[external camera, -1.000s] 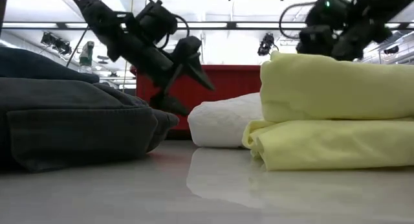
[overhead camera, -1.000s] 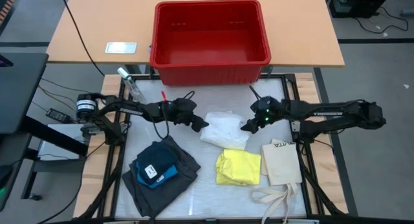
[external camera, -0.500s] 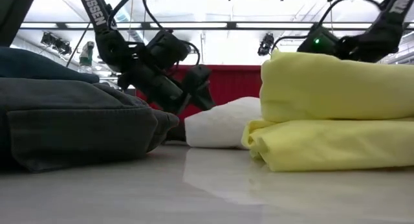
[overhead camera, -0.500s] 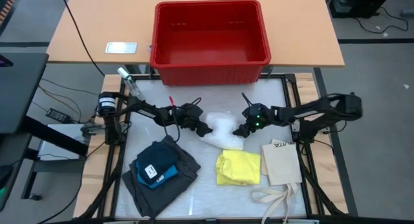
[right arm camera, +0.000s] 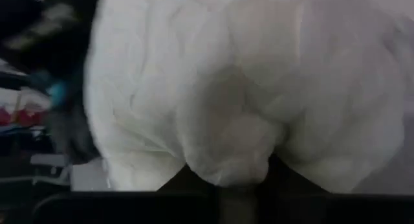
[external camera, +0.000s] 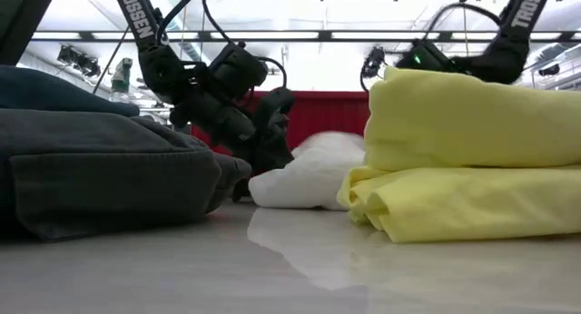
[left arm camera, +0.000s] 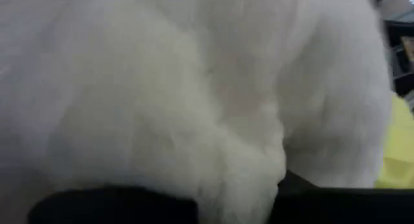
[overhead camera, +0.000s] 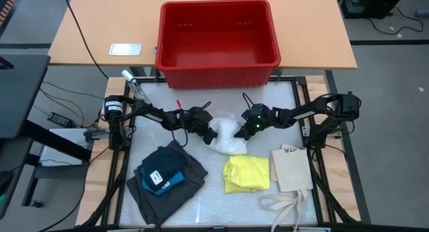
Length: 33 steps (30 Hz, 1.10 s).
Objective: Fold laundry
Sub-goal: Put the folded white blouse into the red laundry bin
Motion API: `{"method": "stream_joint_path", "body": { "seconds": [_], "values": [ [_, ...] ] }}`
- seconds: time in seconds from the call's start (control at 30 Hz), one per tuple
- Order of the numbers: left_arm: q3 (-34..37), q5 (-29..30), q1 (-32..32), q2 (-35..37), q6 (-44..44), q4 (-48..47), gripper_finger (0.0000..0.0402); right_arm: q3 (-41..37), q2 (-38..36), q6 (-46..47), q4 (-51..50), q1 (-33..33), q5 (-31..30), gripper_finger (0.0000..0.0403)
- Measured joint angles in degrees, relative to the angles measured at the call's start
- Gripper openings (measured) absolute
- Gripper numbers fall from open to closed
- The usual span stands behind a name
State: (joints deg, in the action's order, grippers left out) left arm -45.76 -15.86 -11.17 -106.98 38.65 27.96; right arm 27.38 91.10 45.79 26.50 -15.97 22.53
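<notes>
high: overhead, whole table | low: tabletop level | wrists: close | shared: white cloth [overhead camera: 226,133]

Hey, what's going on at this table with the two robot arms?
Both arms are working on the white cloth at the middle of the table. The left pincer has pinched one side of it and the right pincer the opposite side. The yellow piece lies folded nearby, the dark grey shorts sit under a blue piece, and the red bin behind stands empty.
</notes>
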Motion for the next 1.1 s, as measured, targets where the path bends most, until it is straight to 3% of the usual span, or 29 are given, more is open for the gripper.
{"method": "stream_joint_path", "body": {
  "seconds": [0.2, 0.33, 0.53, 0.67, 0.83, 1.1],
  "values": [
    [-1.9, -1.15, -0.8, 3.93, -0.88, -0.16, 0.0042, 7.8, -4.71, -2.5, -6.57, -1.46, 6.23, 0.0053],
    [-4.41, -1.85, -1.16, 9.74, -3.09, -6.17, 0.0042, 13.58, -9.47, -5.73, -15.2, -1.54, 6.7, 0.0053],
    [-10.75, 0.42, -3.46, 21.31, -7.01, -19.39, 0.0042, 22.57, -16.78, -11.66, -27.44, -4.35, 2.57, 0.0053],
    [-18.38, 7.3, -6.1, 25.08, -15.36, -25.27, 0.0042, 29.01, -18.85, -16.16, -29.75, -8.56, -0.79, 0.0053],
    [-27.98, 13.04, -13.33, 22.08, -24.66, -27.19, 0.0042, 38.6, -14.38, -22.73, -31.21, -17.15, -3.23, 0.0053],
    [-40.85, 12.33, -27.22, 11.63, -27.98, -26.36, 0.0042, 55.89, -0.64, -30.39, -34.15, -30.04, -7.59, 0.0053]
  ]
}}
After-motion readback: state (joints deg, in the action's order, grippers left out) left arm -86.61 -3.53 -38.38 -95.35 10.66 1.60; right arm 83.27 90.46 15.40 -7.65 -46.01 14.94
